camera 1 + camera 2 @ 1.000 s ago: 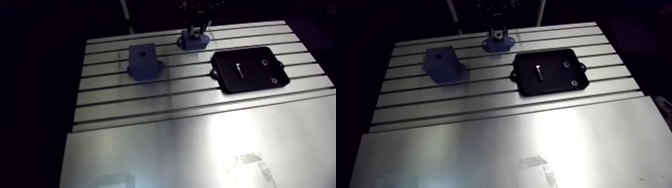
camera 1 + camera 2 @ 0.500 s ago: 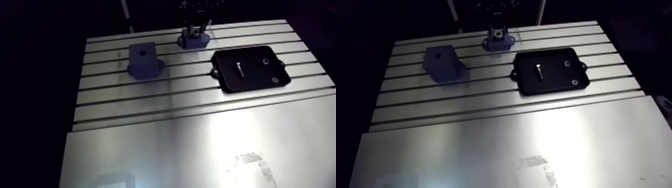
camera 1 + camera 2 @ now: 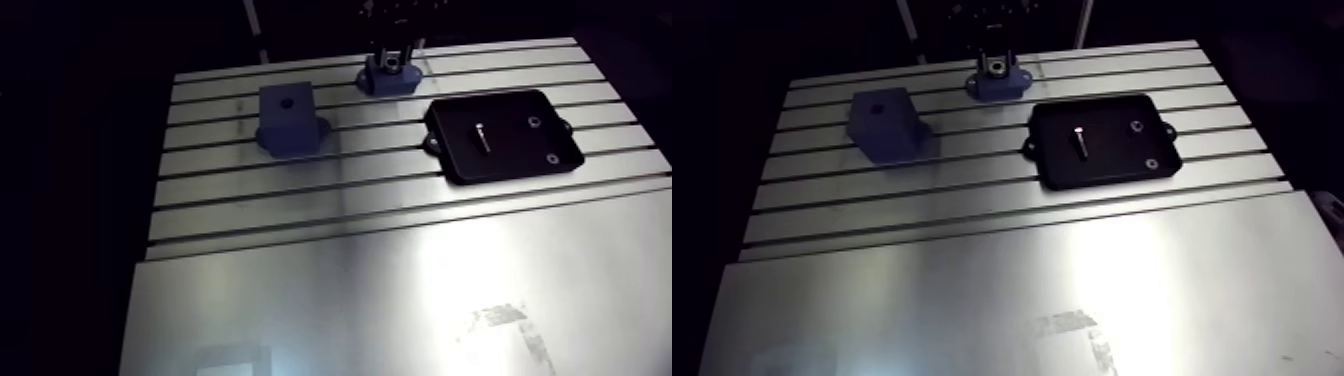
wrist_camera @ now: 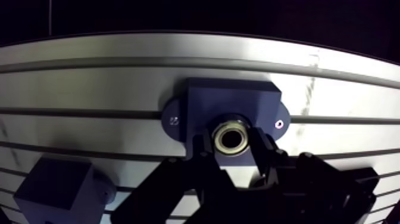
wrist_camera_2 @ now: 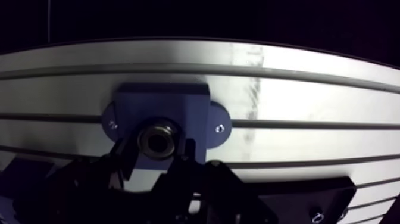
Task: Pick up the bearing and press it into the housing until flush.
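A slotted metal table (image 4: 89,77) filled the view. Near its far edge sat a dark blue housing (image 4: 232,98), a block on a flat base with a small mounting ear on either side. The gripper (image 4: 232,146) came straight down over it. In the wrist view its two black fingers (image 4: 205,149) stood narrowly apart and pressed against either side of a shiny metal bearing (image 5: 157,136), clasping it. The bearing was a small ring with a dark centre hole, and it sat right at the round opening in the top of the housing. How deep it sat in that opening could not be made out.

In the arm view a second blue block (image 3: 286,117), taller and with a small hole in its top, stood on the table well apart from the housing. On the housing's other side, nearer the camera, lay a shallow black tray (image 3: 510,165) with small tabs at its edges. Inside the tray were a short metal pin (image 3: 478,135) and two tiny rings (image 3: 535,122), all lying apart from one another.
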Controlling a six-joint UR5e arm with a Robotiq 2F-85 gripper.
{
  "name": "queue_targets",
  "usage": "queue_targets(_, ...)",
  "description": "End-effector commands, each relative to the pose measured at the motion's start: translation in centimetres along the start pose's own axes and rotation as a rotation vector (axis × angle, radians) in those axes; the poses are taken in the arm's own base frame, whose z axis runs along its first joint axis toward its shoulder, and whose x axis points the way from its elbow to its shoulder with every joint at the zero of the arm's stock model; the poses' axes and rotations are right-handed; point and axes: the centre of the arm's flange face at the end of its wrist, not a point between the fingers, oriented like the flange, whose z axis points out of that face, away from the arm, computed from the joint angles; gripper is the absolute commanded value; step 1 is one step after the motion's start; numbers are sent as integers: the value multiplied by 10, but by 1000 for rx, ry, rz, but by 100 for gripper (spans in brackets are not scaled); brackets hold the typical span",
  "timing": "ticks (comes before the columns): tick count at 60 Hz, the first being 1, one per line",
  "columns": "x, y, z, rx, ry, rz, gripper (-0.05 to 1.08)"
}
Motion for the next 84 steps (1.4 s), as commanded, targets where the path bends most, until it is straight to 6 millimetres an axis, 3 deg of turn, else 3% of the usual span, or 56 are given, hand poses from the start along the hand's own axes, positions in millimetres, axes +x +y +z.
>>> queue_targets(1,0,0,0,0,-1,0,69)
queue_targets(84,0,1,1,-2,-1,2,69)
